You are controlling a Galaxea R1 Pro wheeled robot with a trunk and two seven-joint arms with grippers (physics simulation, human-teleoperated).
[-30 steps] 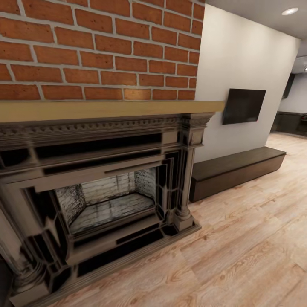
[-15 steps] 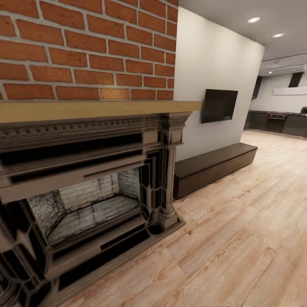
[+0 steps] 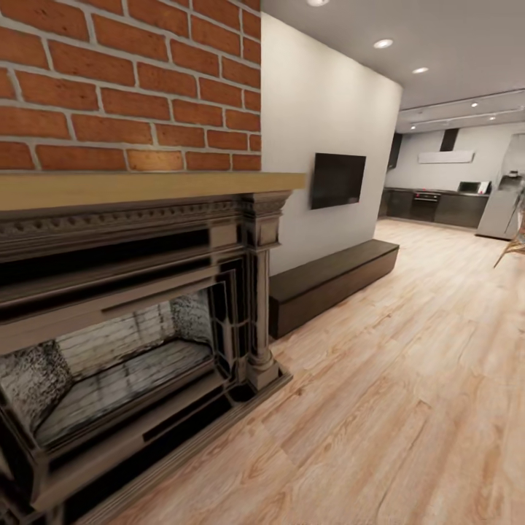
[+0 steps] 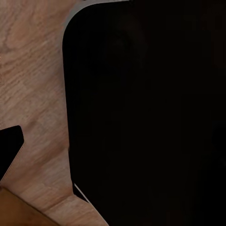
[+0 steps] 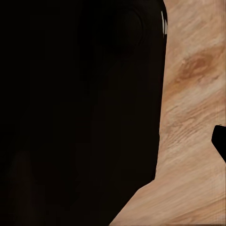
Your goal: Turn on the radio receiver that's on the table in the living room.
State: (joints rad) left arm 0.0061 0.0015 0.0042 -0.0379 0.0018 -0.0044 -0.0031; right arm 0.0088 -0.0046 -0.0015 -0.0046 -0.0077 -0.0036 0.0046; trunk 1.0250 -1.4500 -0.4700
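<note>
The head view shows a brick fireplace (image 3: 131, 306) at left, a dark low bench (image 3: 332, 281) along the white wall (under a wall screen (image 3: 337, 179)), and wood floor (image 3: 408, 408). Radio location and claw states cannot be told.

A brick fireplace (image 3: 131, 292) with a dark carved frame and a pale wooden shelf (image 3: 146, 189) above it was the nearest thing. Red bricks (image 3: 124, 80) covered the wall over the shelf. Beside the fireplace, further along the same side, stood a white wall (image 3: 321, 109) with a black screen (image 3: 337, 180) on it, and under the screen lay a long low dark bench (image 3: 332, 281). The floor (image 3: 408, 379) was of light wood planks. Far beyond the bench were dark kitchen cabinets (image 3: 437, 208), and small round lamps (image 3: 383, 44) shone in the ceiling.
</note>
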